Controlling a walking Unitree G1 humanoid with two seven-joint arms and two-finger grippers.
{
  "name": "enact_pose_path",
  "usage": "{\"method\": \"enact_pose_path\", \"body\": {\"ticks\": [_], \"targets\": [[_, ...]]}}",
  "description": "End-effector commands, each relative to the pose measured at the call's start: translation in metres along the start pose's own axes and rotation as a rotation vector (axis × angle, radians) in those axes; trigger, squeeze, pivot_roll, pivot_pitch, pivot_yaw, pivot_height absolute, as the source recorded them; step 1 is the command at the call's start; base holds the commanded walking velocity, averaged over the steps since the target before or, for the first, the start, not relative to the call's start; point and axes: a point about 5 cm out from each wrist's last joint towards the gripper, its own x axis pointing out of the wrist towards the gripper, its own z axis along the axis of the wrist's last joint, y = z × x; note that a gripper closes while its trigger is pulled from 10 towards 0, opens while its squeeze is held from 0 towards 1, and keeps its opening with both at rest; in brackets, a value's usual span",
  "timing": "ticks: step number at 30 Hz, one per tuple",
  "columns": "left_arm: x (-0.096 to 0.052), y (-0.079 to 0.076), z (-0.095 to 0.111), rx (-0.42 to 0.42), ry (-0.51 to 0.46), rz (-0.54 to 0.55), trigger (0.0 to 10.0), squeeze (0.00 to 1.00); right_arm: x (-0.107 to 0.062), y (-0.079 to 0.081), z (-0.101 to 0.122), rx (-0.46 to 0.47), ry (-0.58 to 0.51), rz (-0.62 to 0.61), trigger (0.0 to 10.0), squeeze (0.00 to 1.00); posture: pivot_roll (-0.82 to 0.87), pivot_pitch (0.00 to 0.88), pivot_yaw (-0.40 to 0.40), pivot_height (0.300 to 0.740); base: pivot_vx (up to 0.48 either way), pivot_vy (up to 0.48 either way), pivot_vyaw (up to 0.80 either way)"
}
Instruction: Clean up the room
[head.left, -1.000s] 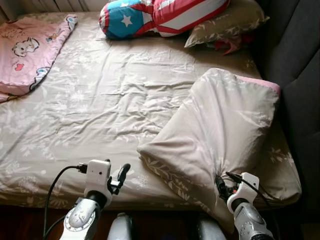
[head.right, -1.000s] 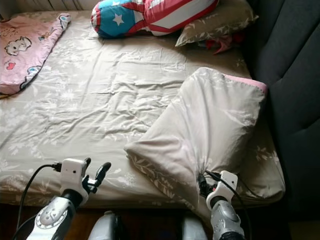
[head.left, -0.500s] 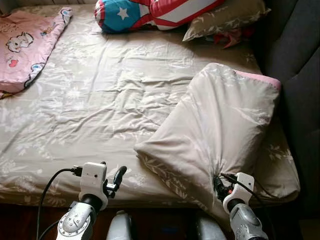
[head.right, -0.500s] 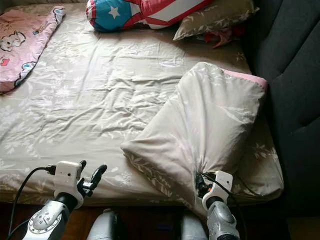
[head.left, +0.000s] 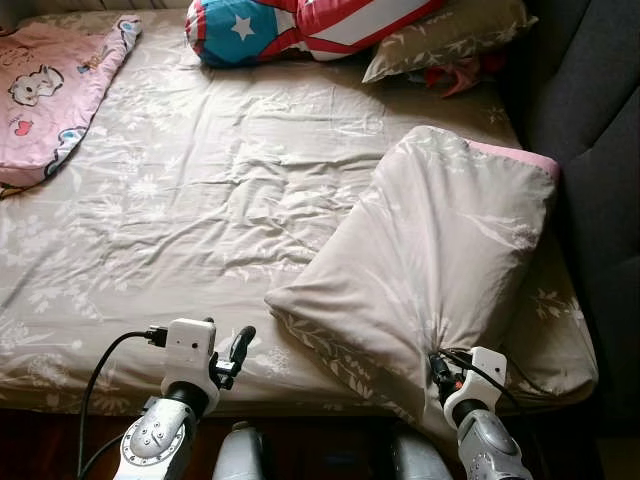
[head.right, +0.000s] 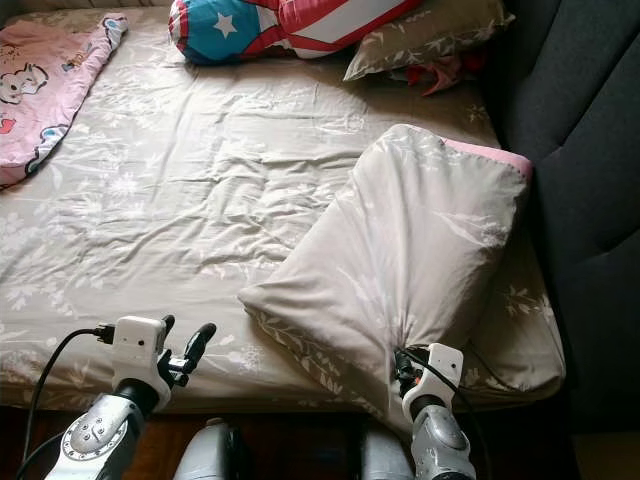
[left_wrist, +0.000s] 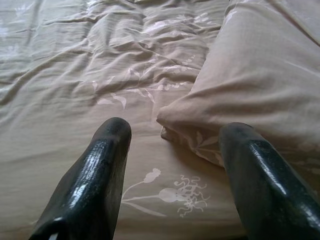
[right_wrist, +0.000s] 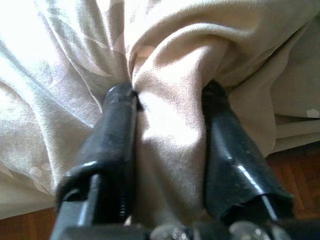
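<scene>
A beige floral pillow (head.left: 440, 250) lies slanted on the right side of the bed, with a pink strip at its far end. My right gripper (head.left: 437, 368) is shut on a bunched fold of the pillow (right_wrist: 170, 115) at its near edge. The fabric is pinched between both fingers (right_wrist: 117, 130). My left gripper (head.left: 228, 350) hovers open over the bed's near edge, left of the pillow's corner (left_wrist: 172, 120). Nothing lies between its fingertips (left_wrist: 112, 135).
The bed sheet (head.left: 200, 200) is rumpled. A flag-patterned cushion (head.left: 290, 25) and another beige pillow (head.left: 450, 35) lie at the far end. A pink blanket (head.left: 50, 90) is at the far left. A dark upholstered headboard (head.left: 600, 150) runs along the right.
The view has shifted slightly. Both grippers sit in about the same place in the picture, and the right one still holds the pillow fold.
</scene>
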Motion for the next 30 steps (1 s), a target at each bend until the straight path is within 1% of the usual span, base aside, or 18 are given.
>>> {"method": "enact_pose_path", "body": {"ticks": [1,3,7,8,10,11,17,22,26,27,28,29,30], "targets": [[-0.001,0.003,-0.006,-0.013,0.029,0.011,10.0,0.0,-0.009,0.002,-0.032,0.004,0.135,0.013,0.0,0.0,0.02,0.27,0.045,0.662,0.0,0.0,0.0],[0.002,0.003,-0.009,-0.017,0.032,0.016,10.0,0.0,-0.008,0.001,-0.029,0.001,0.127,0.006,0.0,0.0,0.0,0.247,0.04,0.662,0.0,0.0,0.0],[0.003,0.001,-0.011,-0.019,0.033,0.014,10.0,0.0,-0.007,-0.001,-0.025,-0.008,0.12,-0.003,0.0,0.0,0.0,0.237,0.036,0.662,0.0,0.0,0.0],[0.005,0.0,-0.012,-0.023,0.032,0.014,10.0,0.0,-0.007,-0.003,-0.025,-0.013,0.119,-0.009,0.0,0.0,0.0,0.215,0.032,0.662,0.0,0.0,0.0],[0.007,0.0,-0.013,-0.025,0.031,0.016,10.0,0.0,-0.007,-0.004,-0.025,-0.016,0.121,-0.014,0.0,0.0,0.0,0.208,0.029,0.662,0.0,0.0,0.0],[0.008,-0.001,-0.014,-0.026,0.032,0.017,10.0,0.0,-0.008,-0.005,-0.025,-0.017,0.122,-0.016,0.0,0.0,0.0,0.19,0.025,0.662,0.0,0.0,0.0],[0.014,0.003,-0.021,-0.024,0.038,0.029,10.0,0.0,-0.008,-0.011,-0.024,-0.022,0.118,-0.045,0.0,0.0,-0.02,0.143,0.02,0.662,0.0,0.0,0.0],[0.021,0.004,-0.021,-0.024,0.028,0.033,10.0,0.0,-0.008,-0.019,-0.018,-0.05,0.11,-0.098,0.0,0.0,-0.03,0.116,0.02,0.662,0.0,0.0,0.0],[0.028,0.005,-0.022,-0.024,0.024,0.035,10.0,0.0,-0.004,-0.028,-0.002,-0.052,0.061,-0.16,0.0,0.0,-0.05,0.093,0.022,0.662,0.0,0.0,0.0],[0.03,0.007,-0.023,-0.012,0.024,0.04,10.0,0.0,-0.003,-0.032,0.006,-0.056,0.031,-0.191,0.0,0.0,-0.05,0.087,0.022,0.662,0.0,0.0,0.0],[0.03,0.007,-0.023,-0.012,0.024,0.04,10.0,0.0,-0.003,-0.032,0.006,-0.056,0.031,-0.191,0.0,0.0,-0.05,0.087,0.022,0.662,0.0,0.0,0.0],[0.031,0.009,-0.024,-0.004,0.024,0.043,10.0,0.0,-0.002,-0.04,0.018,-0.057,-0.006,-0.248,0.0,0.0,-0.06,0.076,0.021,0.662,0.0,0.0,0.0],[0.032,0.01,-0.025,-0.001,0.024,0.046,10.0,0.0,-0.002,-0.046,0.024,-0.051,-0.027,-0.28,0.0,0.0,-0.06,0.072,0.021,0.662,0.0,0.0,0.0]]}}
